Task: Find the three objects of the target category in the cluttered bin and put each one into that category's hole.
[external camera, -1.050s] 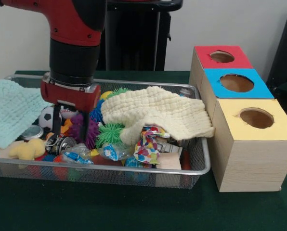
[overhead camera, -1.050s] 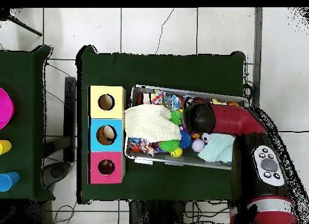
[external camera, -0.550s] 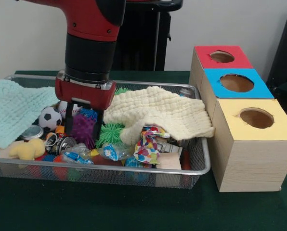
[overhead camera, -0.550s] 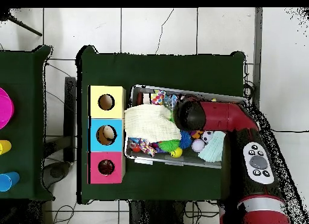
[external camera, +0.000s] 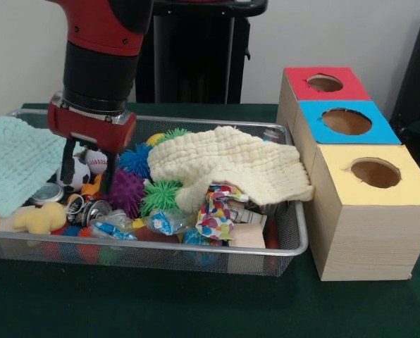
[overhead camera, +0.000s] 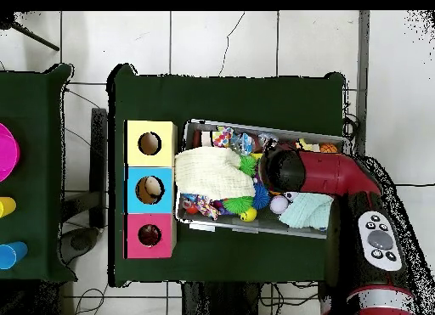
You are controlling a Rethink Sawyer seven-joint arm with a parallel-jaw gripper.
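Red and black arm: down over the left part of the silver wire-mesh bin (external camera: 294, 239), gripper (external camera: 87, 169) just above the toys.
Gripper state: fingers spread apart and empty, hovering near a white baseball (external camera: 97, 160) and a black-and-white soccer ball (external camera: 75, 174).
Target category: not named; rubbery spiky balls judged the likeliest set of three.
Location of targets: purple spiky ball (external camera: 127, 191) just beside the gripper, blue spiky ball (external camera: 134, 159) behind it, green spiky ball (external camera: 161, 196) touching the edge of a cream waffle cloth (external camera: 231, 165).
Handling: probably light, soft and springy; spines likely to bend and slip, so best pinched across the middle of the core, not by the tips.
Clutter: mint knitted cloth (external camera: 20, 165) draped over the bin's left end.
Destination: three wooden boxes beside the bin, tops red (external camera: 294, 79), blue (external camera: 316, 113) and yellow (external camera: 407, 186), each with a round hole.
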